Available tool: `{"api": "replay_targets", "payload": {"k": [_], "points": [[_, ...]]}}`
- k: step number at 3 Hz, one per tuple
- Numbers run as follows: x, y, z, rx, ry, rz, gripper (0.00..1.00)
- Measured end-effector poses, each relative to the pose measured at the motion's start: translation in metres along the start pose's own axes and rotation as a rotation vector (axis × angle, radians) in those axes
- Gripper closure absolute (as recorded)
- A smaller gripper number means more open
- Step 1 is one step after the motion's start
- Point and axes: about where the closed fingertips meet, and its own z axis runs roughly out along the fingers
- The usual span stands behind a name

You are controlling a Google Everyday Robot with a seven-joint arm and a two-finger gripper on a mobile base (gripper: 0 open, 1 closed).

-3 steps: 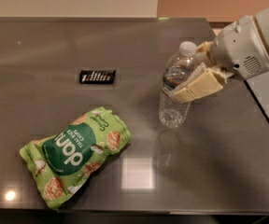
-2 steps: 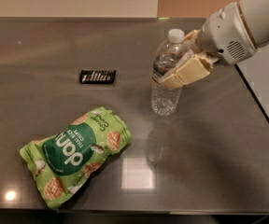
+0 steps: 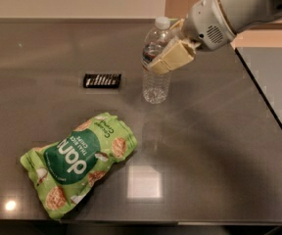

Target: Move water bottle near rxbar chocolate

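I am holding the water bottle (image 3: 155, 84) upright with the gripper (image 3: 168, 56) pinching its labelled middle, near but apart from the rxbar chocolate (image 3: 102, 80) on the table (image 3: 219, 141), and I am judging that the next move is a short slide toward the bar, then release.

Soft overhead light is falling on the dark bench (image 3: 219, 146), leaving it dim and glossy. A pale square of glare (image 3: 143, 182) is shining near the front edge, and a small hot spot (image 3: 10, 205) is glinting by the front-left corner. The bag (image 3: 77, 160) is casting a thin shadow along its front side. The gripper (image 3: 166, 53), clamped on the bottle (image 3: 155, 84) near the back edge, is catching warm light. The bottle is throwing a faint reflection toward the front.
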Motion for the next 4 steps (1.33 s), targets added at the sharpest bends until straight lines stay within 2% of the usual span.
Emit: {"api": "replay_targets", "payload": {"k": [3, 4], "points": [[-0.01, -0.054, 0.058, -0.029, -0.01, 0.015, 1.0], [-0.018, -0.08, 0.094, -0.038, -0.043, 0.011, 1.0]]}}
